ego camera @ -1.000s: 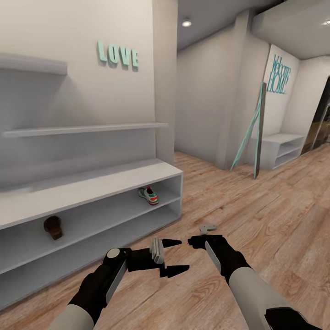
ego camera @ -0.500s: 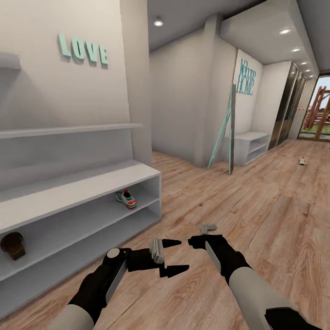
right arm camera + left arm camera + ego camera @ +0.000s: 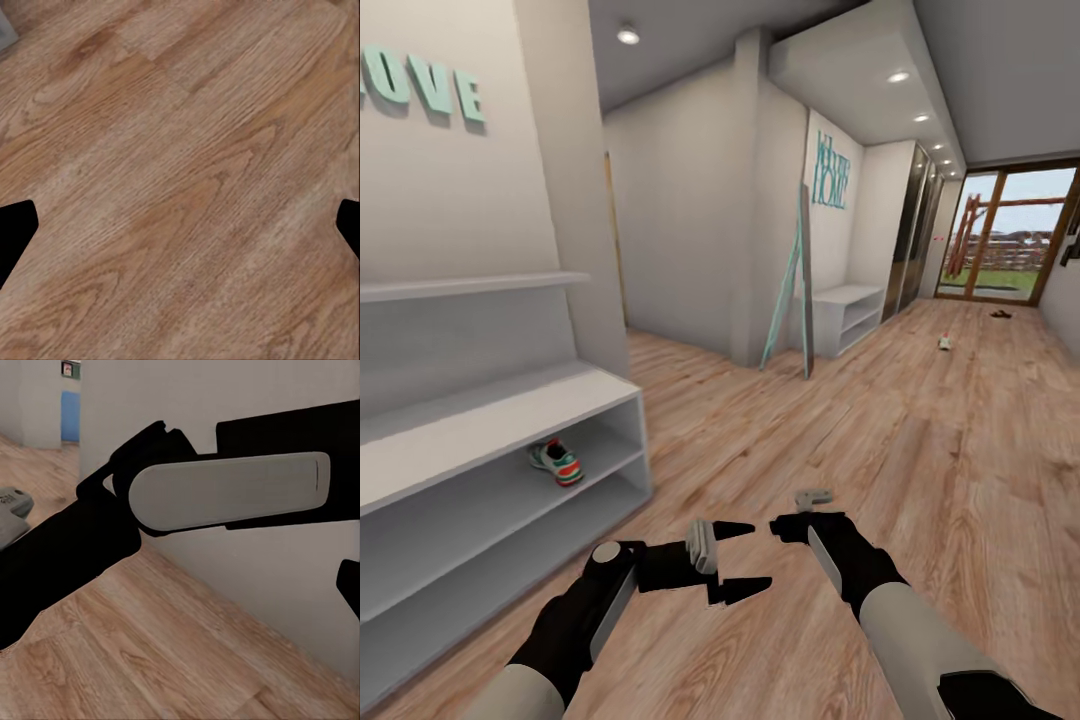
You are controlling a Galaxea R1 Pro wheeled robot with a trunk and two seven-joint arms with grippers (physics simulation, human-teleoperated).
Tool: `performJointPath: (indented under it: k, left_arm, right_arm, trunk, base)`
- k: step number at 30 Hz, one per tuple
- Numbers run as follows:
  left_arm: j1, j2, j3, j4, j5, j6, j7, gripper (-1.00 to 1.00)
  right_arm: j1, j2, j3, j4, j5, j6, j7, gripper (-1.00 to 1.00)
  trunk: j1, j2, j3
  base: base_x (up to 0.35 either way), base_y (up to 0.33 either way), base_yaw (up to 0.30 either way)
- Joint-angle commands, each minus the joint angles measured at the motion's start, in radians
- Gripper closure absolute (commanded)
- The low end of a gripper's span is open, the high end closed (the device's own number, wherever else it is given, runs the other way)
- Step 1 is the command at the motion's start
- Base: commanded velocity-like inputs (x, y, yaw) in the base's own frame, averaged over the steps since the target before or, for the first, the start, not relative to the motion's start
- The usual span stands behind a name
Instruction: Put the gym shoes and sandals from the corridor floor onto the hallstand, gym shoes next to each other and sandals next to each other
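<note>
One gym shoe [image 3: 556, 462], white with green stripes and a red-orange heel, sits on the upper open shelf of the hallstand [image 3: 480, 425] at the left. A second gym shoe [image 3: 945, 342] lies far off on the corridor floor [image 3: 920, 470]. A small dark shape near the glass door looks like a sandal [image 3: 1000, 314], but it is too small to be sure. My left gripper [image 3: 760, 555] is open and empty, low over the floor. My right gripper [image 3: 792, 515] is beside it, its fingertips [image 3: 15, 225] spread wide over bare planks.
A plain low white rack [image 3: 845, 315] stands at the far wall beside a leaning teal-framed panel [image 3: 790, 290]. A wall corner [image 3: 575, 220] juts out past the hallstand. The glass door [image 3: 1010, 235] ends the corridor. My right forearm [image 3: 225, 491] crosses the left wrist view.
The camera has turned to the right, so the hallstand slid left and the sandal on its shelf left the picture. The far gym shoe and the glass door came into view. Both arms hold their pose.
</note>
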Motion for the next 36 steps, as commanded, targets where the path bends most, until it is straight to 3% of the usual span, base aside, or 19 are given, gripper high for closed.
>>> performJointPath:
  k: [1,14,18,21,24,33,36]
  left_arm:
    - [-0.001,0.000,-0.001,0.000,0.004,0.004,-0.002,-1.00]
    - [-0.001,0.006,0.007,0.001,0.003,0.006,0.002,-1.00]
    - [-0.001,0.041,0.056,0.002,0.003,0.006,0.002,-1.00]
    - [-0.001,0.073,0.157,0.002,0.002,0.006,0.002,-1.00]
    - [-0.001,0.079,0.198,0.010,0.001,0.008,0.004,-1.00]
    - [-0.001,0.082,0.225,0.050,-0.001,0.009,0.024,-1.00]
    - [-0.001,0.081,0.231,0.052,-0.002,0.009,0.056,-1.00]
  right_arm:
    - [0.000,0.000,0.002,-0.002,0.004,0.005,0.001,-1.00]
    - [0.000,0.000,0.002,-0.002,0.004,0.005,0.001,-1.00]
    - [-0.001,0.000,0.002,-0.002,0.004,0.006,0.001,-1.00]
    - [0.000,0.000,0.002,-0.002,0.004,0.005,0.001,-1.00]
    - [0.000,0.000,0.002,-0.001,0.004,0.005,0.001,-1.00]
    - [0.000,0.000,0.002,-0.001,0.004,0.006,0.001,-1.00]
    - [0.000,0.000,0.002,-0.002,0.004,0.006,0.001,-1.00]
  trunk:
    - [0.000,0.000,-0.001]
    - [0.000,0.000,-0.001]
    - [0.000,0.000,-0.001]
    - [0.000,0.000,-0.001]
    - [0.000,0.000,-0.001]
    - [0.000,0.000,-0.001]
    - [0.000,0.000,-0.001]
  base:
    - [0.297,-0.216,-0.300]
    - [0.315,-0.192,-0.300]
    - [0.339,-0.145,-0.300]
    - [0.342,-0.129,-0.300]
    - [0.343,-0.124,-0.300]
    - [0.343,-0.122,-0.300]
    - [0.343,-0.122,-0.300]
